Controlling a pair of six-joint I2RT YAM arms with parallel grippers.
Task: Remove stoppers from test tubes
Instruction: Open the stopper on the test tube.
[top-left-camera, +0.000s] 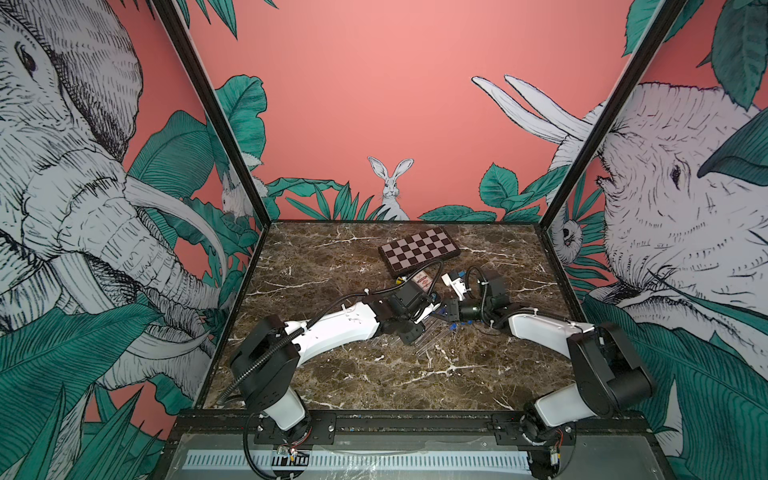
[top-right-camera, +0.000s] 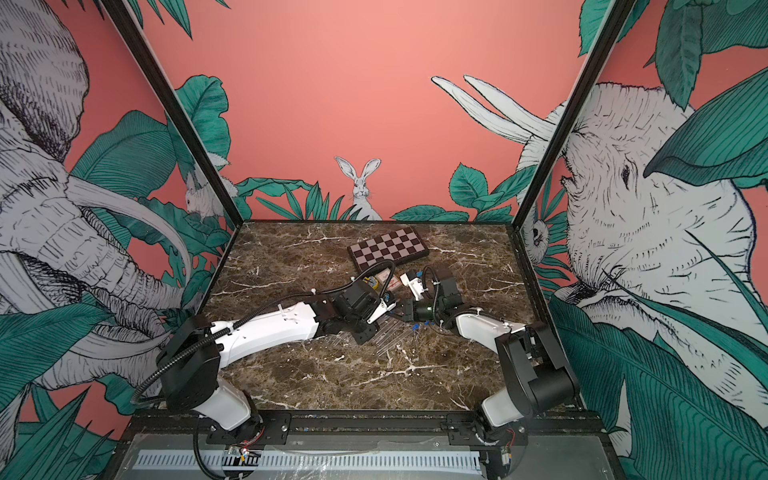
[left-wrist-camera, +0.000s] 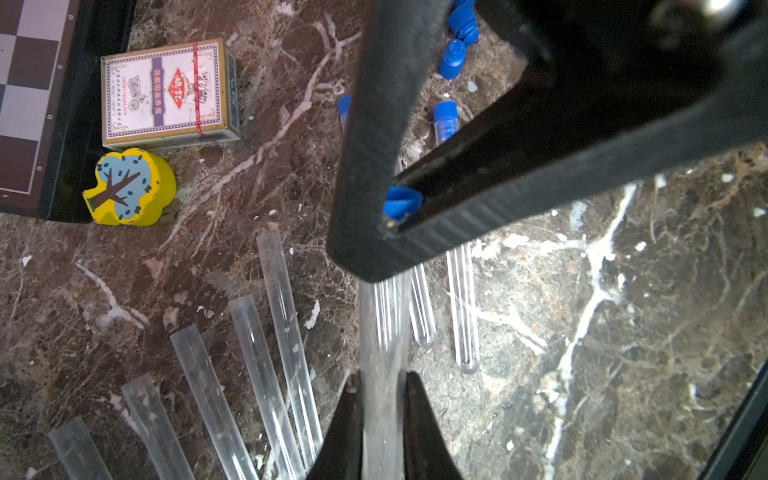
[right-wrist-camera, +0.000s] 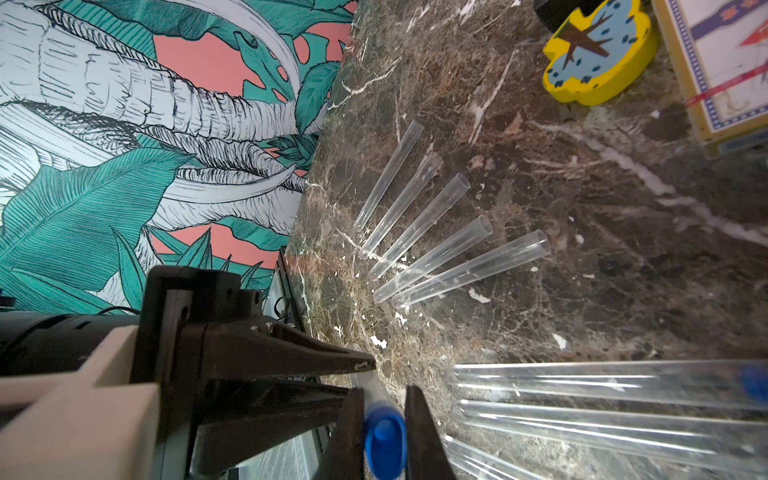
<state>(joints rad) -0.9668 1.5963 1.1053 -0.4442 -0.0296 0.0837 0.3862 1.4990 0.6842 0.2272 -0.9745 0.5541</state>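
In the left wrist view my left gripper (left-wrist-camera: 381, 378) is shut on a clear test tube (left-wrist-camera: 380, 332). The tube's blue stopper (left-wrist-camera: 401, 203) is pinched at the tips of my right gripper's black fingers (left-wrist-camera: 374, 166). The right wrist view shows my right gripper (right-wrist-camera: 384, 392) shut on that stopper (right-wrist-camera: 384, 442). In both top views the two grippers meet at mid-table (top-left-camera: 440, 309) (top-right-camera: 397, 308). Several open tubes (right-wrist-camera: 432, 253) lie fanned on the marble. More stoppered tubes (right-wrist-camera: 582, 378) lie beside them. Loose stoppers (left-wrist-camera: 455, 58) rest behind the right gripper.
A folded chessboard (top-left-camera: 417, 249) lies at the back of the table. A box of playing cards (left-wrist-camera: 166, 93) and a yellow block painted with a tree (left-wrist-camera: 129, 187) sit just in front of it, close to the open tubes.
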